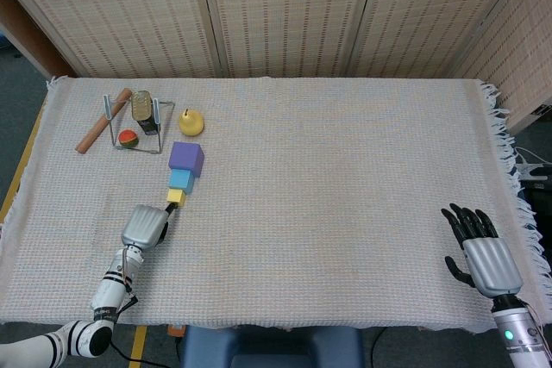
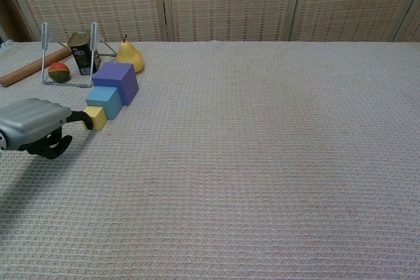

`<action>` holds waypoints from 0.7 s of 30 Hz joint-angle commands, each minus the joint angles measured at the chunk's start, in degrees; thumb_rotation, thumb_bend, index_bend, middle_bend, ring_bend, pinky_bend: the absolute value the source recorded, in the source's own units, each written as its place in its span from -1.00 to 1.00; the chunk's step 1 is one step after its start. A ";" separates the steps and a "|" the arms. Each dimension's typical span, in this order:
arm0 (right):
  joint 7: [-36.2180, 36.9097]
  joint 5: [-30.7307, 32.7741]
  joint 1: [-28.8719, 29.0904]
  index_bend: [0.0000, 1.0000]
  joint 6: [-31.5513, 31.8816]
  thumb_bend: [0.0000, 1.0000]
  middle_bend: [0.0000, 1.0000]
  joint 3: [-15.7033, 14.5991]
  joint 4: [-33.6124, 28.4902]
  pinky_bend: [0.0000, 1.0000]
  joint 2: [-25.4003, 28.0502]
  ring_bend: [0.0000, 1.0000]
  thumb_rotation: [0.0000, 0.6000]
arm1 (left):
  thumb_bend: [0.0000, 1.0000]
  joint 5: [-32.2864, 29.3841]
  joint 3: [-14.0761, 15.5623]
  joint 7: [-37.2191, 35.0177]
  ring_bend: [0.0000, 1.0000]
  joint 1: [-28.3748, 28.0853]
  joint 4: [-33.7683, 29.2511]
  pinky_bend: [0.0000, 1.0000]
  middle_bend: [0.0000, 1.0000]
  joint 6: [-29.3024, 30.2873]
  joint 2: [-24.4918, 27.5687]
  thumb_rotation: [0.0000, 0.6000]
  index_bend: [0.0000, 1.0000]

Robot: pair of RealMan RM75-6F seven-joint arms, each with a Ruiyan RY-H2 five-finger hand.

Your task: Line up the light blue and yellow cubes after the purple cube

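The right hand hovers near the table's front right corner, fingers spread, holding nothing. The left hand, other fingers curled under, touches the yellow cube with one extended fingertip. Beyond it stand the light blue cube, then the purple cube, in one row.

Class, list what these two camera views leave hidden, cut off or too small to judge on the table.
- Right robot hand: absent from chest view, outside its frame.
- Left robot hand: chest view's left edge cuts it.
- Tin label: too small in both views.
- Small ball: what it is cannot be told.
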 commanded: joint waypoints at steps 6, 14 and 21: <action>0.21 -0.15 -0.08 -1.00 0.13 -0.74 -1.00 -0.05 -0.17 -1.00 0.24 -1.00 1.00 | 0.33 -1.00 0.40 1.62 1.00 0.09 -0.65 1.00 1.00 -0.58 0.11 1.00 -0.64; 0.23 -0.12 -0.02 -1.00 -0.03 -0.74 -1.00 -0.05 -0.23 -1.00 0.28 -1.00 1.00 | 0.33 -1.75 0.51 2.57 1.00 0.08 -1.18 1.00 1.00 -0.84 0.42 1.00 -0.77; 0.19 -0.08 -0.06 -1.00 0.00 -0.74 -1.00 -0.05 -0.26 -1.00 0.28 -1.00 1.00 | 0.32 -0.94 1.06 2.61 1.00 0.52 -2.57 1.00 1.00 0.13 1.05 1.00 -0.71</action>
